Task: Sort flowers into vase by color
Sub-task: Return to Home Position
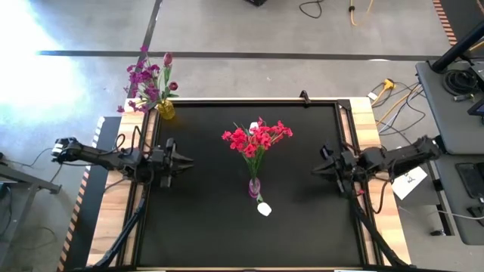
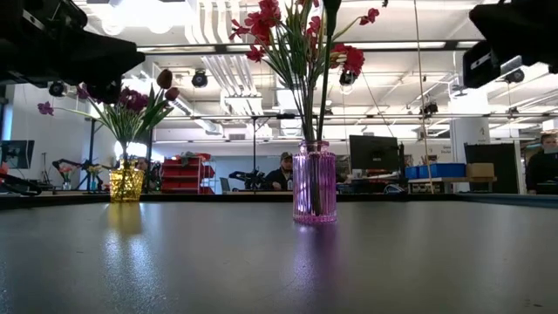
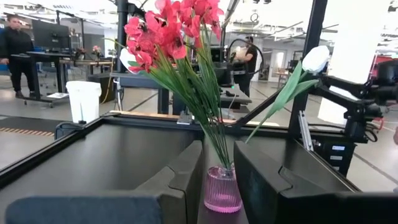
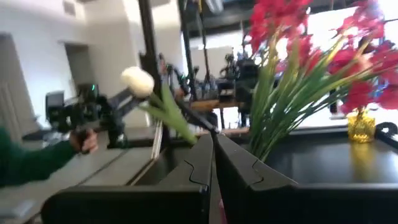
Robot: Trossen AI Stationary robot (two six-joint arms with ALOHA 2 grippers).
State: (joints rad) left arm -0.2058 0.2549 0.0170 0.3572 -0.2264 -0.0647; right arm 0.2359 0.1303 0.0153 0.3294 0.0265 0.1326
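Observation:
A ribbed pink vase (image 1: 254,187) (image 2: 314,183) (image 3: 222,190) stands mid-table. It holds a bunch of red-pink flowers (image 1: 257,138) (image 3: 168,31) (image 4: 298,25) and two white buds (image 1: 263,208) (image 3: 315,59) (image 4: 138,81), one of which leans toward the near edge. A yellow vase (image 1: 165,109) (image 2: 126,181) (image 4: 361,124) at the far left corner holds purple sprays (image 1: 141,81) and dark red buds (image 1: 168,59). My left gripper (image 1: 184,161) (image 3: 217,152) hovers open left of the pink vase, pointing at it. My right gripper (image 1: 316,169) (image 4: 213,140) hovers shut to its right.
The black mat (image 1: 302,227) is bordered by a raised dark frame (image 1: 249,100). Cables and equipment (image 1: 454,83) lie beyond the table's right side. A hand in a green sleeve (image 4: 25,163) shows past the table, and people (image 2: 284,170) stand in the room behind.

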